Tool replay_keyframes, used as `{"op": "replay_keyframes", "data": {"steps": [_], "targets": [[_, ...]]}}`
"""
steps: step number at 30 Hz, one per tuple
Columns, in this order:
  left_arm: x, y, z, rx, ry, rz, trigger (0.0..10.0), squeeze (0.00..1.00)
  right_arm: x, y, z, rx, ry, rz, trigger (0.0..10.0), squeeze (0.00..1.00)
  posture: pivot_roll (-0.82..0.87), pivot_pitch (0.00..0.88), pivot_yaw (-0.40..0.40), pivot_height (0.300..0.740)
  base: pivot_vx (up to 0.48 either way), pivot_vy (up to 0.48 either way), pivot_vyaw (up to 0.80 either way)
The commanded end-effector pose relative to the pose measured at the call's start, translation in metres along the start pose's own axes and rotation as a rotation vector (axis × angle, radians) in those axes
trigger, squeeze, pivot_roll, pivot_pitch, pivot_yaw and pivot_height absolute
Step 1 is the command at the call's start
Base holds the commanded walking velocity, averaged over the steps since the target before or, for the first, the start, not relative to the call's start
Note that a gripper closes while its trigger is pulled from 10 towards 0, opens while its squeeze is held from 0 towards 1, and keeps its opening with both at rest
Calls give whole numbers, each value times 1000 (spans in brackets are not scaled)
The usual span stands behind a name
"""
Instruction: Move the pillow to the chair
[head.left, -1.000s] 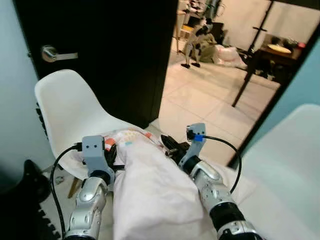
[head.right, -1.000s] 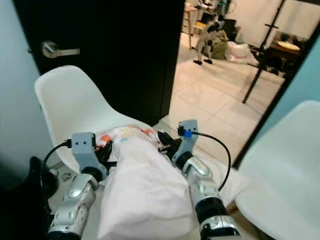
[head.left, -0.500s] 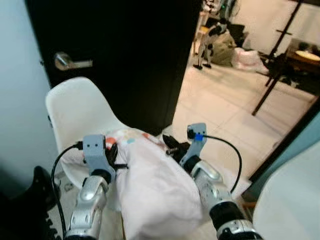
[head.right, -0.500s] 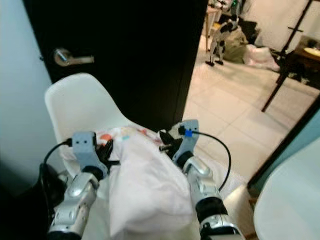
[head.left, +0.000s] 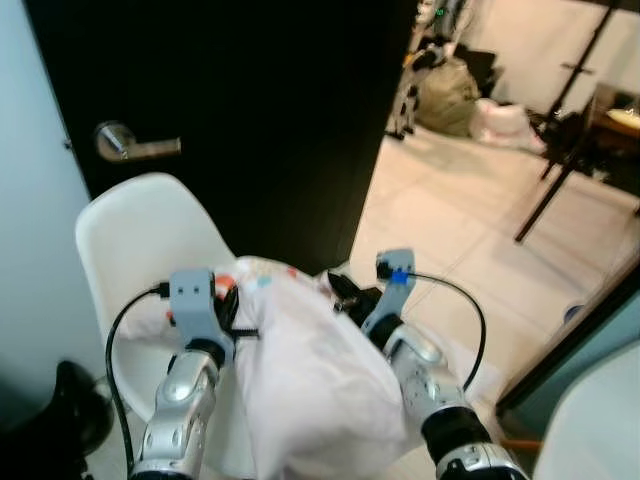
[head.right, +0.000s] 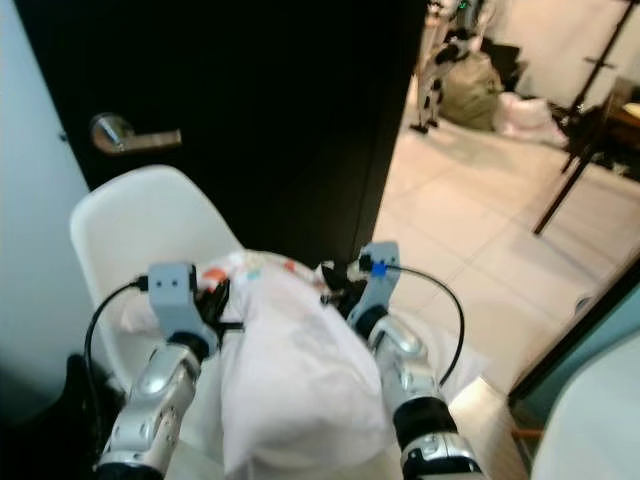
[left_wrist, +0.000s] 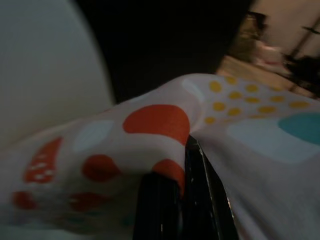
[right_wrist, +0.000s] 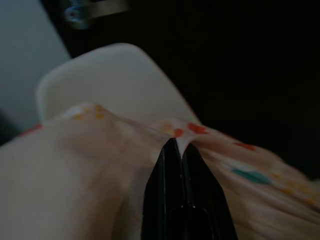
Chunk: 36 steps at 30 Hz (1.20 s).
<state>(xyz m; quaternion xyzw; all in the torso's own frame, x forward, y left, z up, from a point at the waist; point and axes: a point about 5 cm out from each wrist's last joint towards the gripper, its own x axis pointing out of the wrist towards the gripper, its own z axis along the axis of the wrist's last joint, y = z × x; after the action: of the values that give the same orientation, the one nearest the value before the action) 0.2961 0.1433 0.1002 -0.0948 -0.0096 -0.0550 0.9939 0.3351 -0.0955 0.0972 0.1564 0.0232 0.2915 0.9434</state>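
Wrist views show both grippers' jaws pinching the pillow (head.left: 310, 380) over the chair (head.left: 140, 230)

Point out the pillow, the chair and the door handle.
pillow (head.left: 310, 370), left eye view, middle of its white cover.
chair (head.left: 140, 225), left eye view, bare white backrest.
door handle (head.left: 135, 148), left eye view, the silver lever.

Silver arms, grey wrist blocks, black cables, black-fingered left hand (head.left: 228, 305).
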Motion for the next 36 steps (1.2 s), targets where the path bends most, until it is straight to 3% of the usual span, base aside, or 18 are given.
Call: {"op": "replay_keyframes", "data": {"steps": [1, 36], "targets": [[3, -2, 8, 13, -35, -16, 10000, 0, 6, 10, 6, -20, -31, 57, 10000, 0, 124, 0, -110, 740, 0, 0, 775], [1, -8, 6, 39, -23, -44, 10000, 0, 5, 8, 3, -59, 6, 56, 10000, 0, 126, 0, -116, 740, 0, 0, 775]]}}
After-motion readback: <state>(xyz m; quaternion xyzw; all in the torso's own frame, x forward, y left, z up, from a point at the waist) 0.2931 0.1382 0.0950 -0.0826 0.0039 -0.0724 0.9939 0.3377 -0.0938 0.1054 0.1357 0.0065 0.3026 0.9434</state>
